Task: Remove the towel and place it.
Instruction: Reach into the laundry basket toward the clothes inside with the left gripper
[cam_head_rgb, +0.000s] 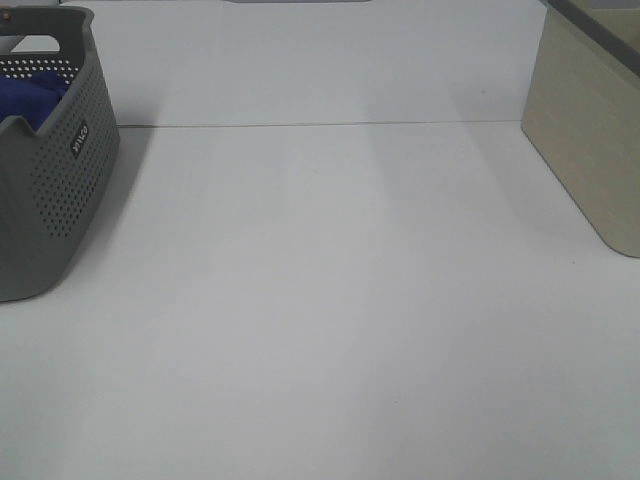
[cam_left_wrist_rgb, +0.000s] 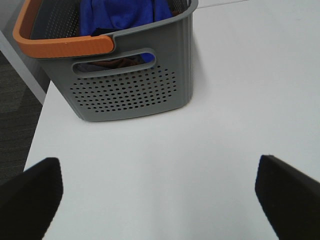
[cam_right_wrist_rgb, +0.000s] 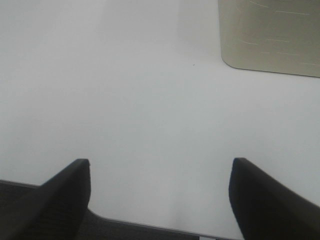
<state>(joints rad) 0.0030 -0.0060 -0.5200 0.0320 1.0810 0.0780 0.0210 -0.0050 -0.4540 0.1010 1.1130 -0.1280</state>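
White desk (cam_head_rgb: 320, 300) seen from the high camera, with neither arm in that view. At the left edge stands a grey perforated basket (cam_head_rgb: 60, 200), a small black label with white lettering (cam_head_rgb: 79, 140) on its wall; the towel (cam_head_rgb: 25, 95), royal blue and bunched, lies inside the basket below the rim. At the right edge stands a beige box (cam_head_rgb: 590, 130) with rounded corners, well apart from the basket. A thin seam (cam_head_rgb: 320, 124) crosses the desk between the two. Left wrist view: the basket (cam_left_wrist_rgb: 125, 90) carries an orange band (cam_left_wrist_rgb: 65, 46) along its rim above a handle slot, and the towel (cam_left_wrist_rgb: 120, 15) fills only part of the interior that shows; something darker is glimpsed through the slot, but it cannot be identified. The left fingers (cam_left_wrist_rgb: 30, 200) are black, spread wide, and hold nothing; bare desk lies between them, short of the basket. Right wrist view: the right fingers (cam_right_wrist_rgb: 55, 200) are likewise spread wide and hold nothing, above the near edge of the desk, with a corner of the beige box (cam_right_wrist_rgb: 270, 40) beyond them.
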